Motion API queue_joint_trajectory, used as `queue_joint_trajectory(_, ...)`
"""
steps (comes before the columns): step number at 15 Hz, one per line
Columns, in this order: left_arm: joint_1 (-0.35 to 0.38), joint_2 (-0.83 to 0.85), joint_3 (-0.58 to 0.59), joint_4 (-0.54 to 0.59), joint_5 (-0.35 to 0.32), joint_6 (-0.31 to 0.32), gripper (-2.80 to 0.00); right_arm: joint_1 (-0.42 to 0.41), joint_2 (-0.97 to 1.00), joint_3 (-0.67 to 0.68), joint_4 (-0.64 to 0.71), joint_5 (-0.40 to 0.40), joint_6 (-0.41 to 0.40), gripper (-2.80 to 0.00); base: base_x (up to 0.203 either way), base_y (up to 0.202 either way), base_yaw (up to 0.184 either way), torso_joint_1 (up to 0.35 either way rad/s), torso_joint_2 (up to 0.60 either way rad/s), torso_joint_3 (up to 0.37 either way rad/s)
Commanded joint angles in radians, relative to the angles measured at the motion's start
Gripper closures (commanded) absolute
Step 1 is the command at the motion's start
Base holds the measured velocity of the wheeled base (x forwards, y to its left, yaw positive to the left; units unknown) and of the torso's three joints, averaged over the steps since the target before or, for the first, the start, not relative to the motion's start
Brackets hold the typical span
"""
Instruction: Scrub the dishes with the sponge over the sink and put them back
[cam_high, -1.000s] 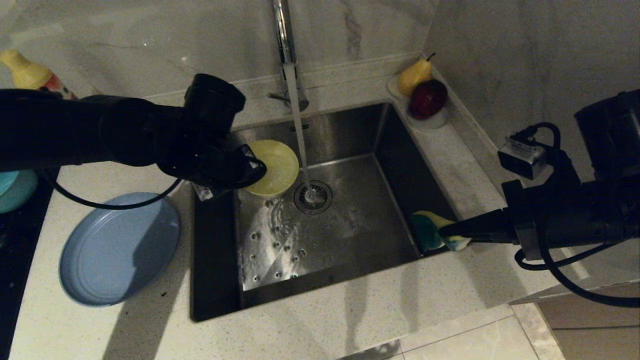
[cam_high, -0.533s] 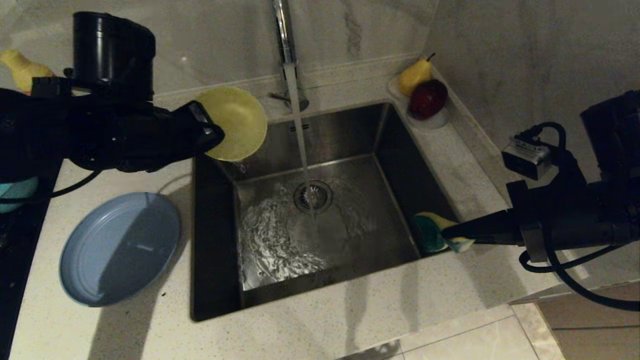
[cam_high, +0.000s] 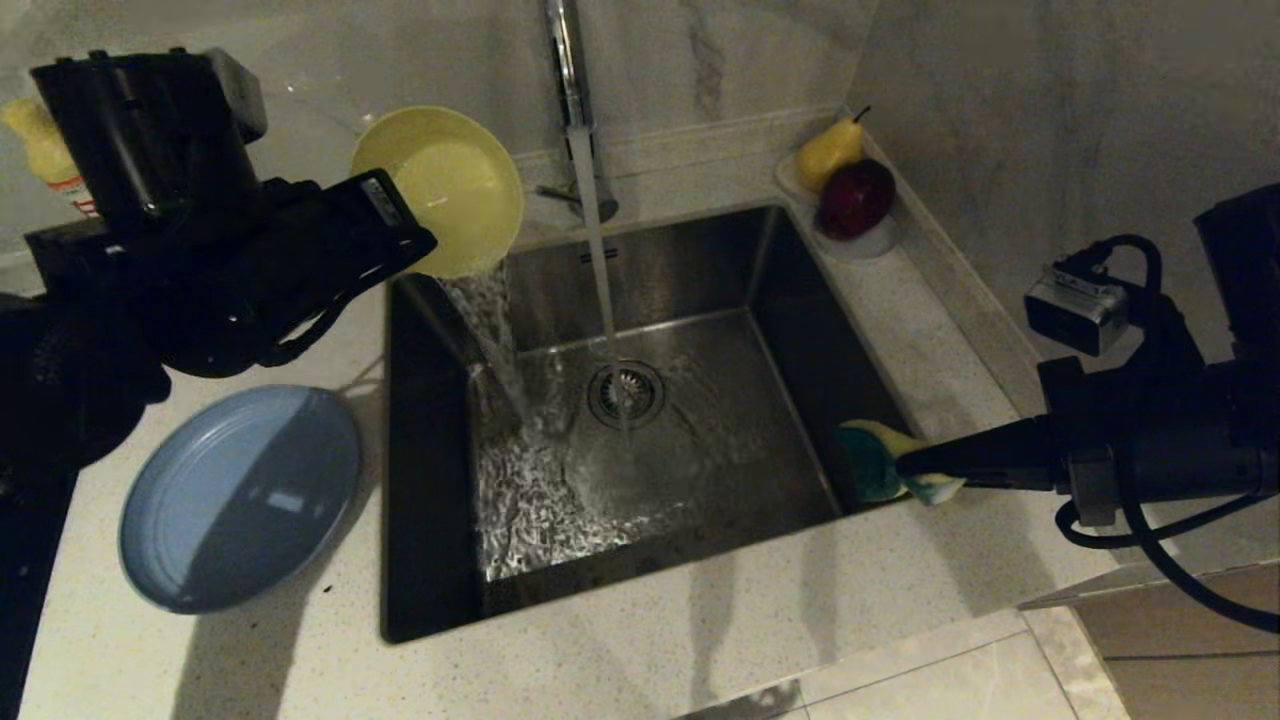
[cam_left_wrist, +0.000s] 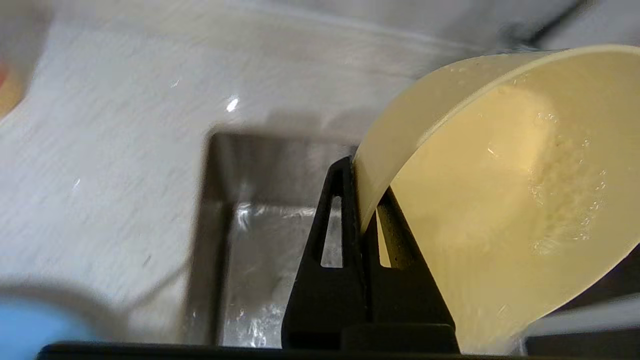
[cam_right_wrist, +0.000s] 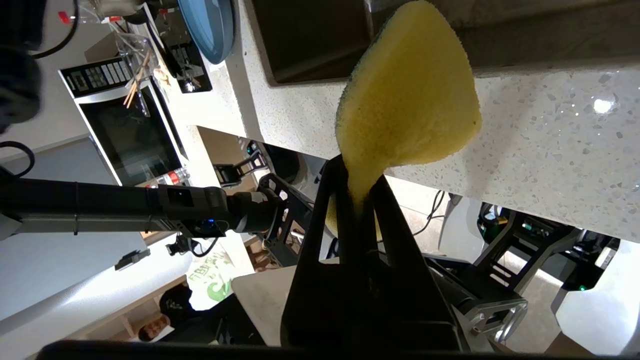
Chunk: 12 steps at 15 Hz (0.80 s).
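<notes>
The left claw is clenched on the rim of the pale-yellow bowl, tilted above the sink's back-left corner, water spilling out. The right claw pinches the sponge over the sink's right edge; the plate lies on the worktop
</notes>
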Motion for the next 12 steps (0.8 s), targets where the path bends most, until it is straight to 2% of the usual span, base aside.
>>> queue_joint_trajectory(1,0.001,0.020,0.105,-0.207,-0.062,0.076,0.00,0.001,0.010,0.000,0.000,0.004,0.002,0.00,0.000,0.000,0.000,0.000,0.00,0.000)
queue_joint_trajectory(3,0.015,0.036,0.189,-0.366,-0.149,0.168,0.00,0.001,0.018,0.000,-0.003,0.005,0.002,0.00,0.000,0.000,0.000,0.000,0.00,0.000)
queue_joint_trajectory(4,0.018,0.040,0.196,-0.381,-0.164,0.183,0.00,0.001,0.018,0.000,-0.004,0.006,0.002,0.00,0.000,0.000,0.000,0.000,0.00,0.000)
queue_joint_trajectory(6,0.025,0.061,0.238,-0.547,-0.187,0.254,0.00,0.001,0.036,0.002,-0.002,0.007,0.002,0.00,0.000,0.000,0.000,0.000,0.00,0.000)
queue_joint_trajectory(8,0.035,0.072,0.290,-0.655,-0.233,0.324,0.00,0.001,0.044,0.000,0.000,0.005,0.002,0.00,0.000,0.000,0.000,0.000,0.00,0.000)
queue_joint_trajectory(12,0.036,0.077,0.300,-0.696,-0.245,0.342,0.00,0.001,0.047,-0.008,-0.003,0.008,0.000,0.00,0.000,0.000,0.000,0.000,0.00,0.000)
